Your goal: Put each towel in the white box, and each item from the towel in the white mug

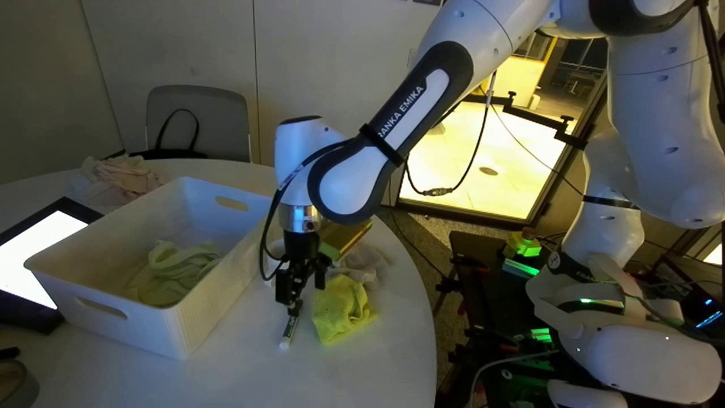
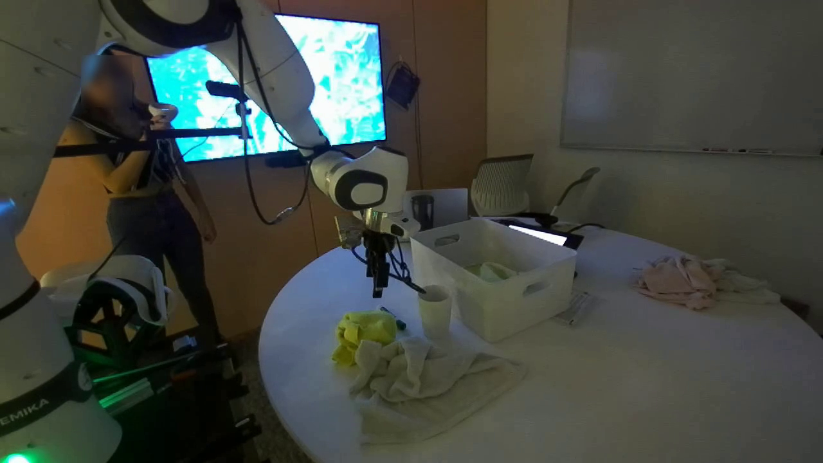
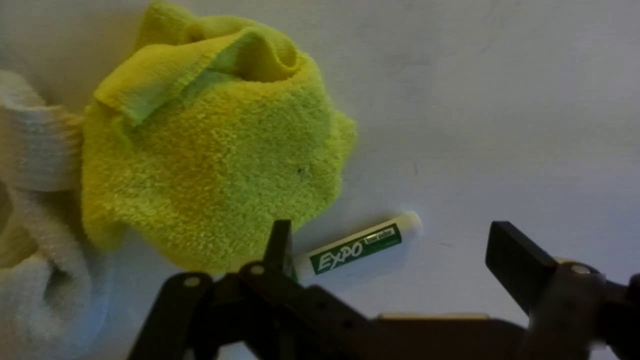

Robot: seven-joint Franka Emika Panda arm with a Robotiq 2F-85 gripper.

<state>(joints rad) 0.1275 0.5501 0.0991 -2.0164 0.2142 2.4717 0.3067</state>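
Your counter (image 2: 611,386) carries the box (image 2: 514,308), the yellow towel (image 3: 215,165), and the mug (image 2: 435,312) near the box. Below your spread, empty fingers (image 3: 520,265), the marker (image 3: 357,245) rests on the counter just beside that towel, nearer the towel-side finger. Its long axis runs roughly along their closing line, so you probably need to rotate before gripping it crosswise.
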